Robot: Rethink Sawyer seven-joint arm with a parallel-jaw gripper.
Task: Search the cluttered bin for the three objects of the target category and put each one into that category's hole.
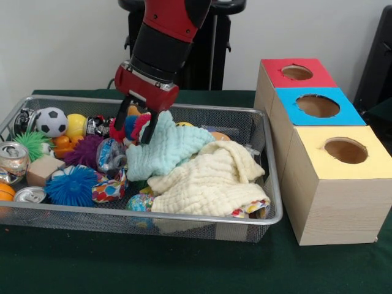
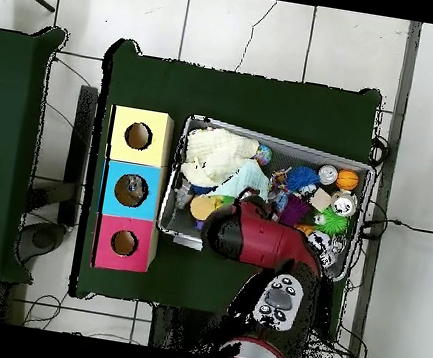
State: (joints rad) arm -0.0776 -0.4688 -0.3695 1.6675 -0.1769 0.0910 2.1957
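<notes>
red arm reaches down into the wire-mesh bin [image 1: 184, 217], which sits on the dark green table [image 1: 122, 269]. gripper [image 1: 135, 125] has its two black fingers spread apart, tips down among the toys at the bin's far middle, right at the upper edge of the light blue cloth [image 1: 168, 150]; one finger touches or nearly touches the cloth, can't tell if it grips anything. a red-blue soft toy [image 1: 136, 125] sits between the fingers.

a crinkled clear plastic bottle [image 1: 110, 156] with a bit of blue lies in the bin just below-left of the gripper, next to the purple spiky ball [image 1: 86, 150]. other bottles not visible, likely hidden.

cream cloth [image 1: 208, 184] piles over the bin's right half, partly under the blue cloth. left part holds a blue spiky ball [image 1: 72, 187], green spiky ball [image 1: 29, 144], soccer ball [image 1: 51, 121], yellow ball [image 1: 76, 125], wooden block [image 1: 44, 169], silver cans [image 1: 12, 159].

right of the bin stand three wooden boxes in a row, each with a round hole on top: yellow box [image 1: 343, 153] nearest, blue box [image 1: 315, 107] in the middle, red box [image 1: 296, 73] farthest. overhead view shows the arm covering the bin's near-robot edge.
</notes>
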